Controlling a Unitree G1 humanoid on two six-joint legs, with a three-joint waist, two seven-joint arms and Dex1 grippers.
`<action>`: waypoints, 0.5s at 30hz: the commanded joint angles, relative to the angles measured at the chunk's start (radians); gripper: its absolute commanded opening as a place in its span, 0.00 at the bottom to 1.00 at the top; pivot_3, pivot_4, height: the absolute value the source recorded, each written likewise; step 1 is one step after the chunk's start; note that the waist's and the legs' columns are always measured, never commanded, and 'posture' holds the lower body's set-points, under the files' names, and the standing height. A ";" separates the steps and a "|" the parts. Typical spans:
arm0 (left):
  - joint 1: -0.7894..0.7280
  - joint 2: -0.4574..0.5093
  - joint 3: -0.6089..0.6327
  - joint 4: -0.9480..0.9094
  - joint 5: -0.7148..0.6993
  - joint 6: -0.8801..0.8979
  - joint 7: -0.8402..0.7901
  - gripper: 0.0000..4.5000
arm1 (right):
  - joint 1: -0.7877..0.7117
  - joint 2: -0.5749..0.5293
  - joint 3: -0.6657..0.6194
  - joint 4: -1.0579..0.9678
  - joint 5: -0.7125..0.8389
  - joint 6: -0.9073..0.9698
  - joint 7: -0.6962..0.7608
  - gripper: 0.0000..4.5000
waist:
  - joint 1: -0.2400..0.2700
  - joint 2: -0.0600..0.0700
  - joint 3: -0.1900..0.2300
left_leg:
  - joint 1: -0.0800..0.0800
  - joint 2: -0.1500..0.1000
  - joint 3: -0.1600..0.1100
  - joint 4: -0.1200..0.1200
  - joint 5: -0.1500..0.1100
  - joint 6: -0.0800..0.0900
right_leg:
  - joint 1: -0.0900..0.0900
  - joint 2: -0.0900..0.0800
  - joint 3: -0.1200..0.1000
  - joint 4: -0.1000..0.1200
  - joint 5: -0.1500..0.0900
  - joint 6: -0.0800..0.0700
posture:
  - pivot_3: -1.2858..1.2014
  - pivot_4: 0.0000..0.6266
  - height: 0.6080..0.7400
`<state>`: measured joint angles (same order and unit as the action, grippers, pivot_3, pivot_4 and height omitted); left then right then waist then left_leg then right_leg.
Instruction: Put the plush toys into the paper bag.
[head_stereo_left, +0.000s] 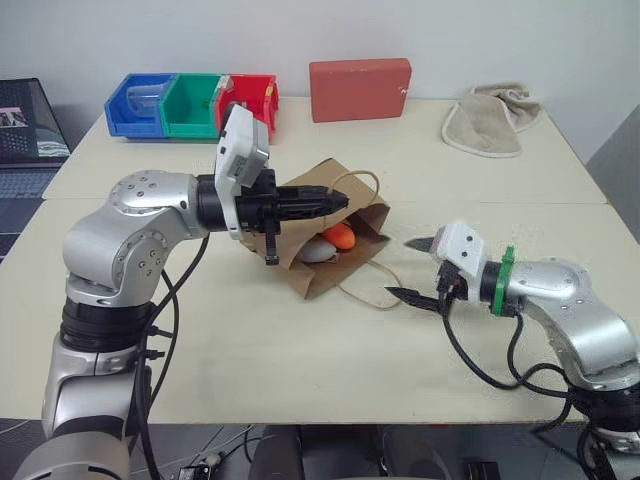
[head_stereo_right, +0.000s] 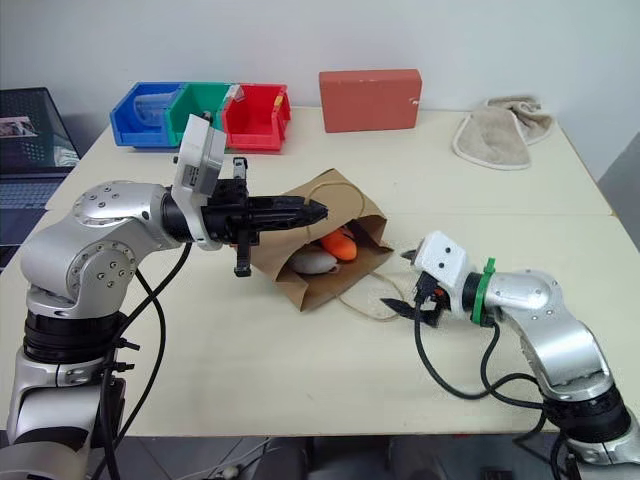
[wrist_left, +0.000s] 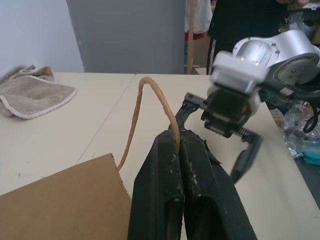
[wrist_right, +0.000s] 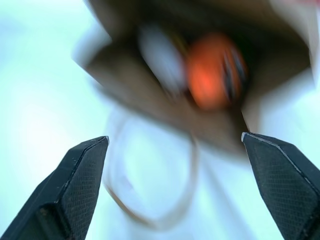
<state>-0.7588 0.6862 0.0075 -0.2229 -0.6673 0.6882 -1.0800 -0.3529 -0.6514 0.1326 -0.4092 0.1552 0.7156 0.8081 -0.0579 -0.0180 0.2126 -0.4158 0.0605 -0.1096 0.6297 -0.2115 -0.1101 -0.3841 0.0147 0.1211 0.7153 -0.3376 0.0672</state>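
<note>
The brown paper bag (head_stereo_left: 318, 178) lies mid-table with its mouth facing right. My left gripper (head_stereo_left: 342, 201) is shut on the bag's upper handle (wrist_left: 142, 100) and holds the mouth lifted. Both plush toys lie inside the mouth: the orange carrot (head_stereo_left: 340, 236) and, beside it, the white egg-shaped one (head_stereo_left: 319, 251). My right gripper (head_stereo_left: 402, 268) is open and holds nothing. It hangs just to the right of the bag, over the lower handle loop (head_stereo_left: 365, 290) that lies on the table. The right wrist view looks between its fingers into the bag at the orange toy (wrist_right: 212, 70).
A red block (head_stereo_left: 360, 88) stands at the back centre. Blue, green and red bins (head_stereo_left: 190, 105) sit at the back left and a beige towel (head_stereo_left: 490, 122) at the back right. A laptop (head_stereo_left: 25, 125) stands beyond the table's left side.
</note>
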 joint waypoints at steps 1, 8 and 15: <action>-0.020 0.010 0.017 -0.009 0.002 -0.018 -0.001 0.00 | -0.022 0.054 0.050 0.092 -0.038 -0.057 -0.053 0.99 | -0.002 0.000 0.000 | 0.000 0.000 0.000 0.000 0.000 0.000 | 0.000 0.000 0.000 0.000 0.000 0.000 | 0.52 0.24 1.00; -0.020 0.009 0.021 -0.015 0.007 -0.016 0.006 0.00 | -0.051 0.119 0.078 0.203 -0.042 -0.074 -0.073 0.79 | -0.001 0.000 0.000 | 0.000 0.000 0.000 -0.001 0.000 0.000 | 0.000 0.000 0.000 0.000 0.000 0.000 | 0.52 0.24 1.00; -0.016 0.016 0.046 -0.023 -0.001 -0.008 0.038 0.00 | -0.047 0.103 0.062 0.144 0.029 -0.003 -0.016 0.23 | 0.000 0.000 0.000 | 0.000 0.000 -0.001 -0.001 0.000 0.000 | 0.000 0.000 -0.001 0.000 0.000 0.000 | 0.52 0.24 1.00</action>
<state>-0.7591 0.6875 0.0192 -0.2212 -0.6593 0.6887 -1.0495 -0.3950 -0.5385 0.2176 -0.2195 0.1588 0.7052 0.7809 -0.0579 -0.0180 0.2126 -0.4163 0.0606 -0.1103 0.6291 -0.2115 -0.1102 -0.3843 0.0148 0.1202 0.7152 -0.3376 0.0672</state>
